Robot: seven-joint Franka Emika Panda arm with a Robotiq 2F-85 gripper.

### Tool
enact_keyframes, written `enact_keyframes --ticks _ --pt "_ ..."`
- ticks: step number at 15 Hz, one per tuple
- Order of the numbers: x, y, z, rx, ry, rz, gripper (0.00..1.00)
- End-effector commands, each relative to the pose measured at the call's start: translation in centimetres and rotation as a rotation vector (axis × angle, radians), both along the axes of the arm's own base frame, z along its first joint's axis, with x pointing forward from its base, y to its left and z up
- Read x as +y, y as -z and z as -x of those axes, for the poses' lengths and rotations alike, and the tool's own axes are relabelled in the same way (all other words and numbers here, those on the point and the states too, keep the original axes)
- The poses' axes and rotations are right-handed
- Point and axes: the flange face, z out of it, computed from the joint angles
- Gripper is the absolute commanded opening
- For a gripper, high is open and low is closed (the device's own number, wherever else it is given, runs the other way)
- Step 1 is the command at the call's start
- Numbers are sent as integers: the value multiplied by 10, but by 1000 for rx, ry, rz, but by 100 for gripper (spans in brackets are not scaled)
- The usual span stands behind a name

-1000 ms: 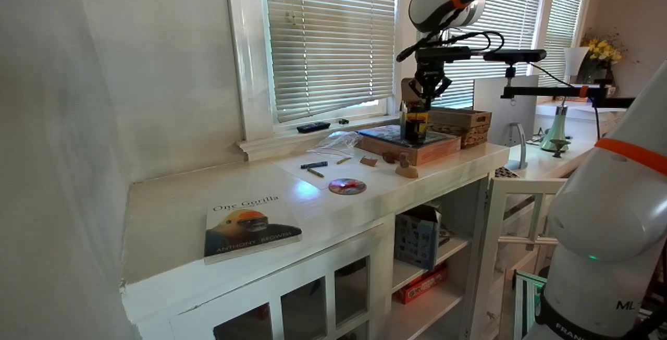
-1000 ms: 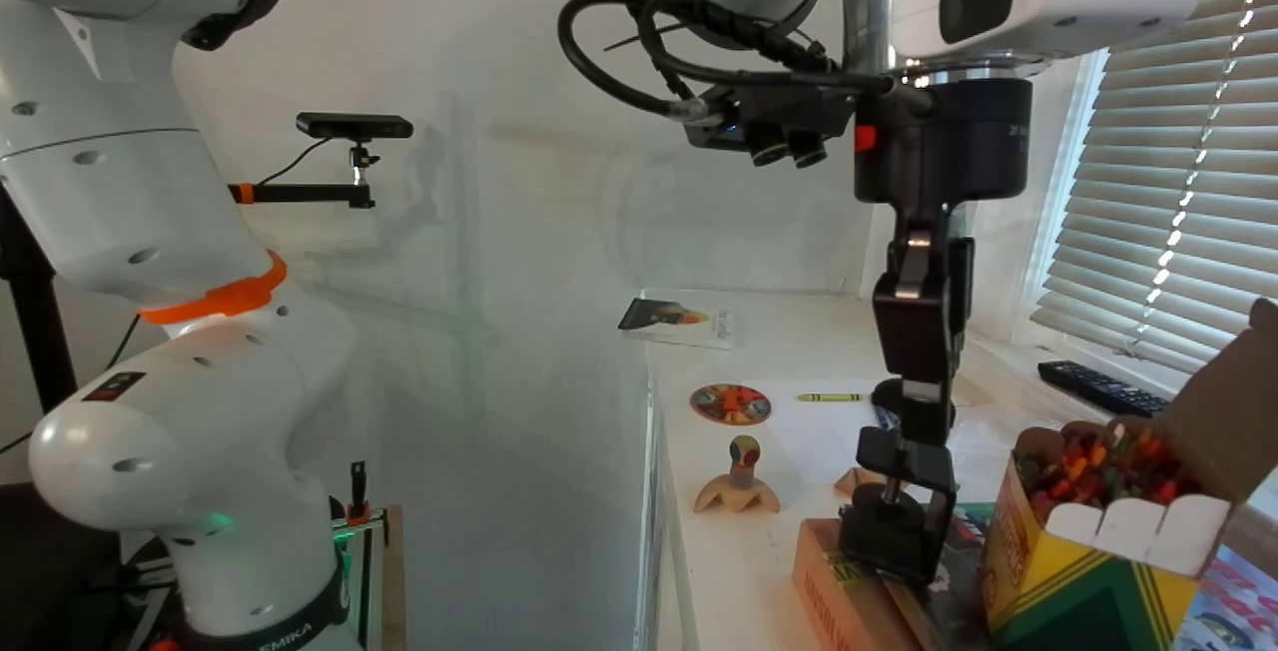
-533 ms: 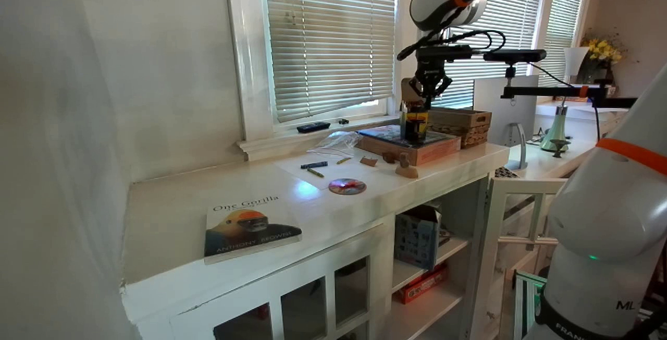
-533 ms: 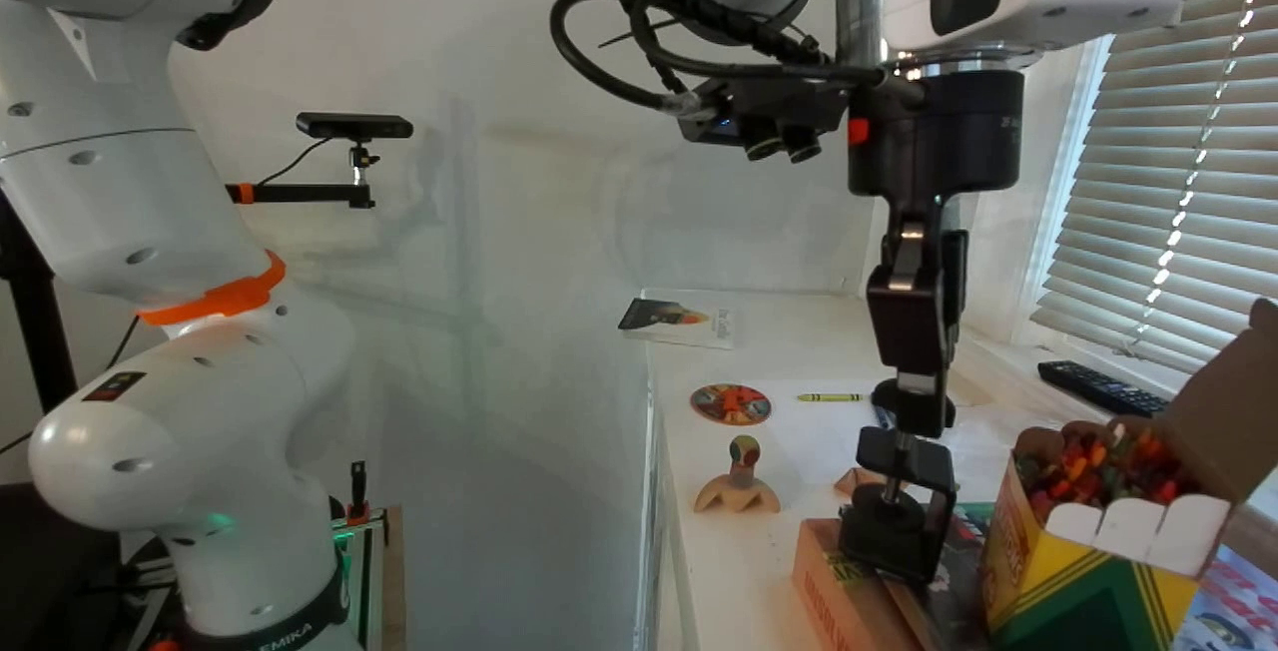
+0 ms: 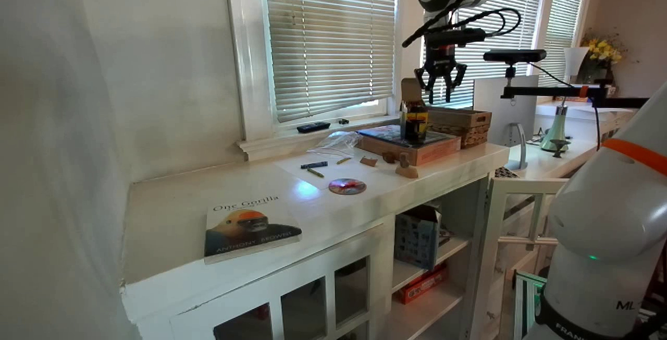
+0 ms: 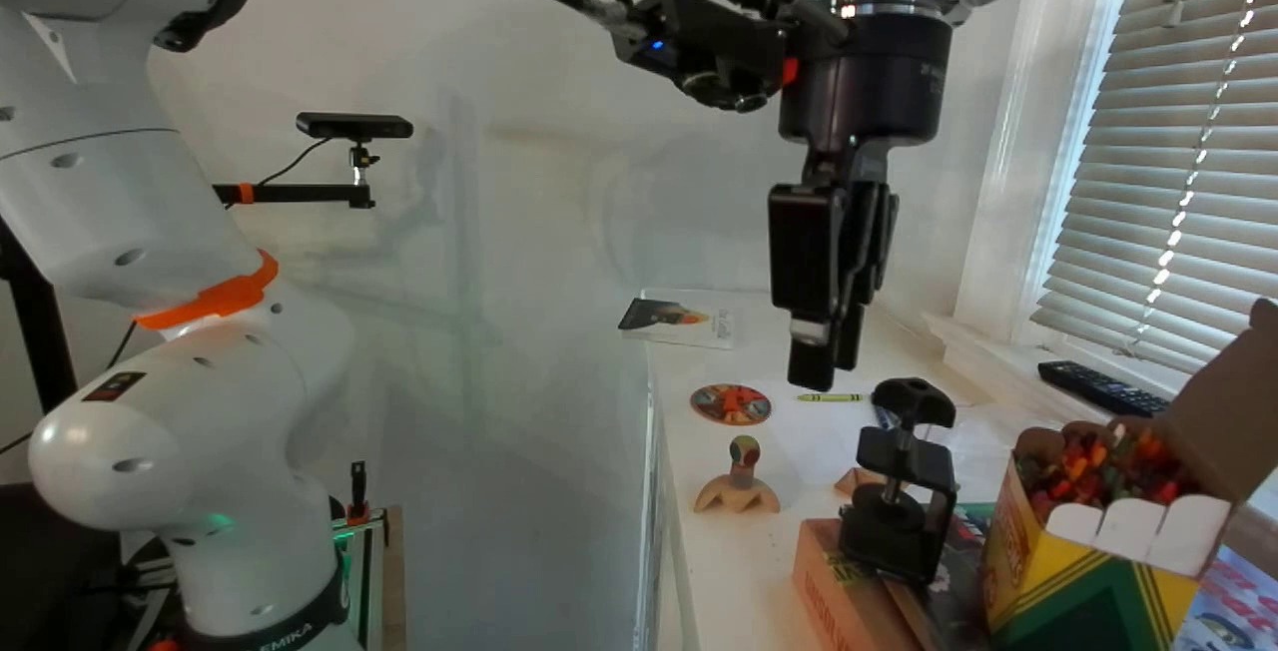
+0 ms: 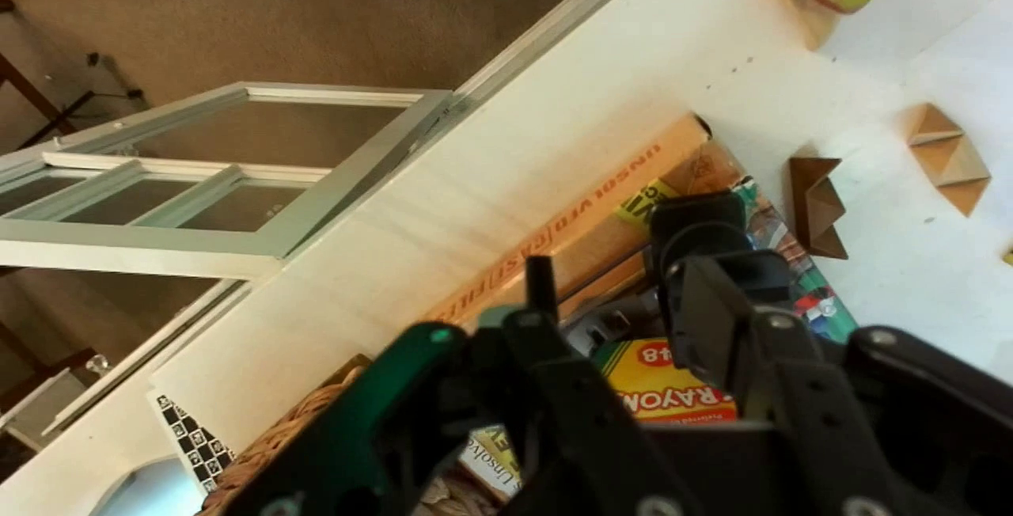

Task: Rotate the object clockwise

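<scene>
Pincer (image 5: 439, 99): hangs at the upper right of the frame in an exterior view, spread, with a clear gap, apart from the black clamp (image 6: 907, 461).

About the containers: in an exterior view, at the lower right, an open crayon box (image 6: 1108, 581), full of orange, red and green crayons (image 6: 1108, 466). Right of the centre, in an exterior view, a woven basket (image 5: 475, 135) with hidden contents. Below, in the white cabinet (image 5: 388, 277), a dark blue box (image 5: 417, 241) on the upper shelf (image 5: 449, 254) and a red box (image 5: 424, 283) on the lower one.

Only in an exterior view: these two shelves. In the wrist view, near the centre: the letters RAYO on the crayon box and UNSOLVED CASE FILES on the side of the flat box (image 7: 554, 235). In both exterior views, yet outside the wrist view: a book (image 5: 252, 230).

Task's thing, the clamp: stands upright on the flat box, just beside the crayon box, at the lower right in an exterior view. Looks black, with a broad knob on top, a thin metal screw and a C-like body. In the wrist view, right of the centre, partly covered by the pincer.
</scene>
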Motion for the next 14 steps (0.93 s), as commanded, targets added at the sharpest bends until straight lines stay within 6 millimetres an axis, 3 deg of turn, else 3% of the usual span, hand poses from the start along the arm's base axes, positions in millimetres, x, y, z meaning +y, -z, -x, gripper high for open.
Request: enact_keyframes --ticks 1,4,9,12,14 --pt "11 -28 17 -13 -14 -6 78" --pt "18 -50 18 -41 -52 20 100" --pt "30 -78 4 -122 -275 45 100" --pt "33 -77 -8 -120 -387 25 100" --pt "36 -78 -3 -108 -346 45 100"
